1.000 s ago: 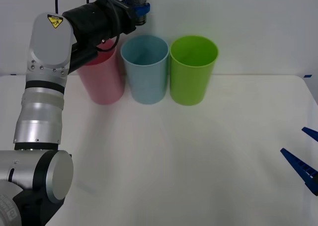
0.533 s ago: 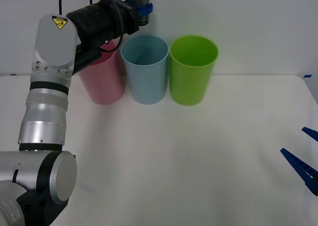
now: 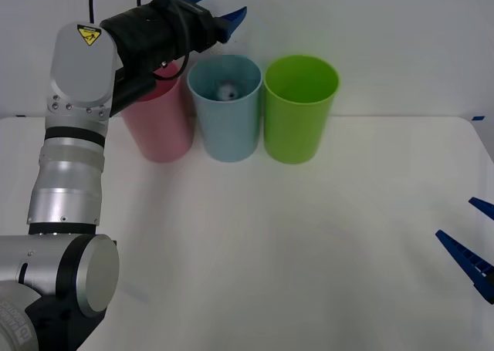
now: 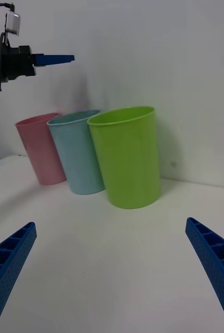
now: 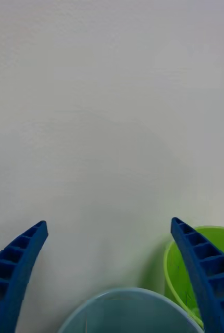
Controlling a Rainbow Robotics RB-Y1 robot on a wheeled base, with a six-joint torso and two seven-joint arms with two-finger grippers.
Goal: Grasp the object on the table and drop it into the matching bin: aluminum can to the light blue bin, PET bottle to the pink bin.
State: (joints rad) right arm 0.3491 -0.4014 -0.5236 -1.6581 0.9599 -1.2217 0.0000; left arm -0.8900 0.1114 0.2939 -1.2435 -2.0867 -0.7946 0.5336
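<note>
The aluminum can (image 3: 226, 92) lies inside the light blue bin (image 3: 225, 131), with just its shiny top showing below the rim. My left gripper (image 3: 220, 5) hovers open above that bin with nothing between its fingers. In the left wrist view the same gripper (image 5: 108, 223) is spread over the light blue bin's rim (image 5: 123, 299). The pink bin (image 3: 160, 127) stands to the left of the light blue one, partly behind my left arm. My right gripper (image 3: 475, 239) hovers open at the table's (image 3: 309, 235) right edge, far from the bins.
A lime green bin (image 3: 299, 112) stands right of the light blue one, touching it. The right wrist view shows the pink bin (image 4: 41, 151), light blue bin (image 4: 78, 153) and green bin (image 4: 127, 156) in a row, with the left gripper (image 4: 54, 58) above. A white wall rises behind.
The left gripper was shut on the can above the light blue bin. It has opened, and the can has fallen into the bin. The right arm has not moved.
</note>
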